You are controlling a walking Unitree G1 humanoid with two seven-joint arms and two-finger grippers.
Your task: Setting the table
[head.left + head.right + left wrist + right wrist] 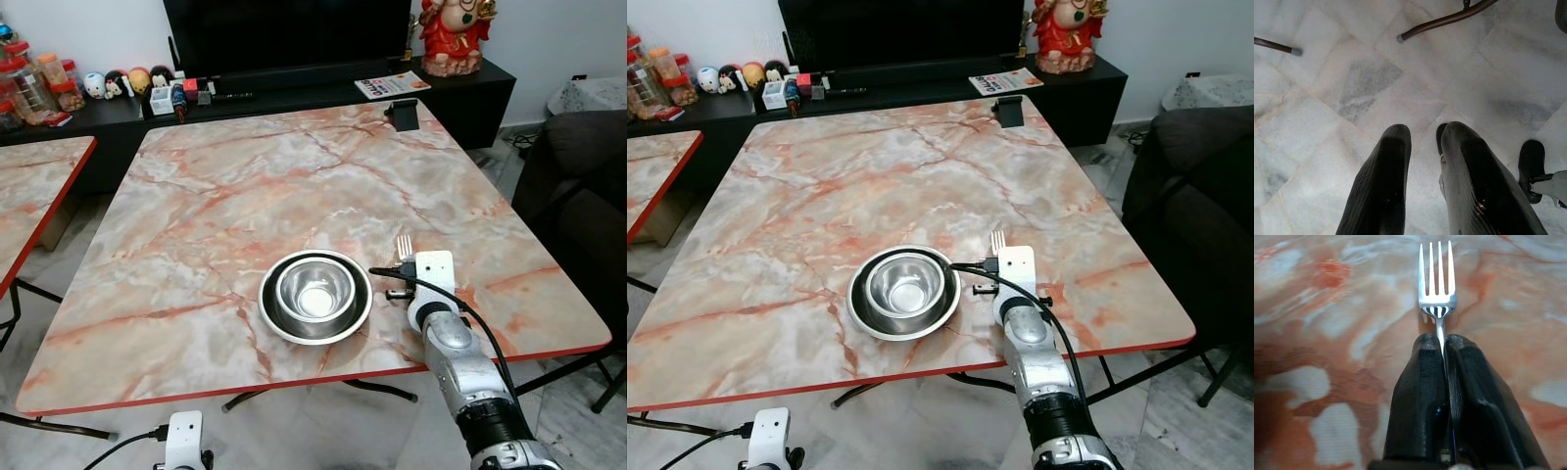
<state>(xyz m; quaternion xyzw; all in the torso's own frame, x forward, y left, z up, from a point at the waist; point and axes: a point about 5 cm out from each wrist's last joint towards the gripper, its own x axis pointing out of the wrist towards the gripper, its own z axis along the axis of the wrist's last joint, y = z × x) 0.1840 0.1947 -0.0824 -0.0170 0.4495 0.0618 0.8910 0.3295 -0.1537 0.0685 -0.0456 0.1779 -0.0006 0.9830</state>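
Note:
A steel bowl (315, 291) sits inside a steel plate (269, 315) near the front edge of the marble table (245, 176). Just right of the plate, my right gripper (1444, 340) is shut on the handle of a silver fork (1437, 279). The fork's tines (404, 245) point away from me, low over the tabletop. My left gripper (1425, 132) hangs idle below the table's front edge over the tiled floor, with a narrow gap between its fingers and nothing in them.
A small black object (403, 113) stands at the table's far right edge. A second marble table (29, 196) is at the left, a dark sofa (578, 196) at the right. Behind stands a black TV bench (98, 113) with jars and figurines.

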